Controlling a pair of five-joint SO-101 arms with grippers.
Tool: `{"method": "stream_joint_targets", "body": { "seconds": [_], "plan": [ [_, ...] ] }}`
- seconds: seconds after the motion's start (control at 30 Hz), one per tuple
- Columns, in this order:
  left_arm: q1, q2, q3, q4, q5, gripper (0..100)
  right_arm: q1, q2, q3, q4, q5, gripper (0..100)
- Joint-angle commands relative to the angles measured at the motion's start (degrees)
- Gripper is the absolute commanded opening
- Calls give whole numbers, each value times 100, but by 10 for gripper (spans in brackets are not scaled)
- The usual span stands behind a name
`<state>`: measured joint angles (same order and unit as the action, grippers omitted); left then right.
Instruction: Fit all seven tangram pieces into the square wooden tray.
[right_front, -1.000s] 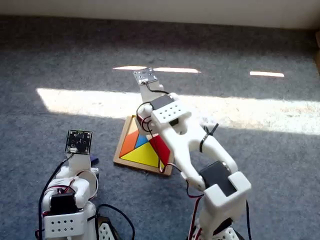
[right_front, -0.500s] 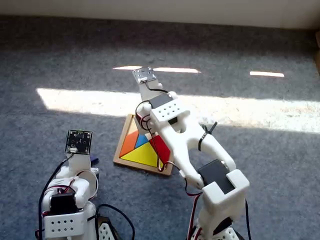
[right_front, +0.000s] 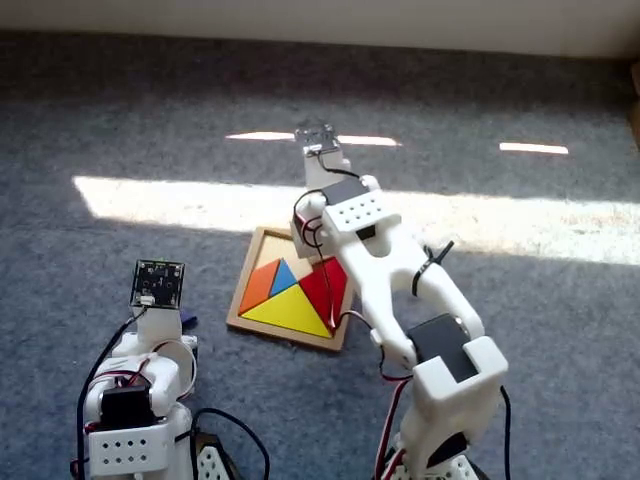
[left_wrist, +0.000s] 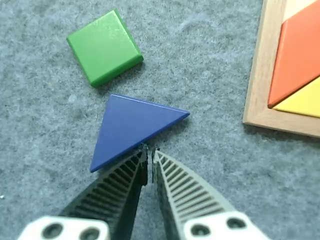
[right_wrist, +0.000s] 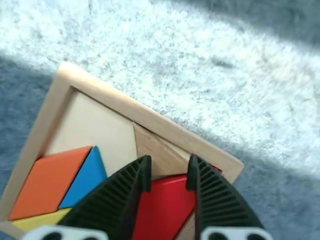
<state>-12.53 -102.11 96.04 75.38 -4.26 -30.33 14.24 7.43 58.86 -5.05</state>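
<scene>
The square wooden tray (right_front: 240, 290) lies on the carpet holding an orange piece (right_front: 260, 286), a light blue triangle (right_front: 285, 276), a yellow triangle (right_front: 285, 311) and a red triangle (right_front: 326, 285). Bare wood (right_wrist: 95, 130) shows in its far part. My right gripper (right_wrist: 168, 172) hangs open above the red triangle (right_wrist: 165, 207) near the tray's far right corner, holding nothing. Outside the tray (left_wrist: 257, 80), a dark blue triangle (left_wrist: 132, 127) and a green square (left_wrist: 105, 47) rest on the carpet. My left gripper (left_wrist: 149, 150) is shut, its tips at the blue triangle's edge.
Grey carpet (right_front: 120, 120) surrounds the tray, with a sunlit band (right_front: 180, 205) across the middle. The right arm (right_front: 365, 225) leans over the tray's right side. The left arm (right_front: 135, 400) sits folded at the near left, left of the tray.
The right arm swung to the right and slightly farther back, uncovering more of the tray and the red triangle. The left arm stayed still.
</scene>
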Motion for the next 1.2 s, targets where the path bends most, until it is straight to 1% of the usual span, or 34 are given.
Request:
{"method": "stream_joint_targets", "body": {
  "seconds": [0.0, 0.13, 0.2, 0.3, 0.37, 0.57, 0.7, 0.83, 1.17],
  "plan": [
    [-75, -233, 110, 44, -35, 43, 101, -602, -277, 66, 70, 125],
    [-75, -233, 110, 44, -35, 43, 84, -1262, -136, 101, 70, 124],
    [-75, -233, 110, 44, -35, 43, -48, -1402, 31, 84, 70, 111],
    [-75, -233, 110, 44, -35, 43, -347, -1411, 312, -171, 70, 5],
    [-75, -233, 110, 44, -35, 43, -470, -1411, 593, -435, 70, 15],
    [-75, -233, 110, 44, -35, 43, -488, -1376, 1279, -1218, 70, 4],
    [-75, -233, 110, 44, -35, 43, -470, -971, 1429, -1402, 70, 4],
    [-75, -233, 110, 44, -35, 43, -321, -602, 1411, -1393, 70, 4],
    [-75, -233, 110, 44, -35, 43, 356, -602, 1437, -1367, 70, 4]
  ]
}}
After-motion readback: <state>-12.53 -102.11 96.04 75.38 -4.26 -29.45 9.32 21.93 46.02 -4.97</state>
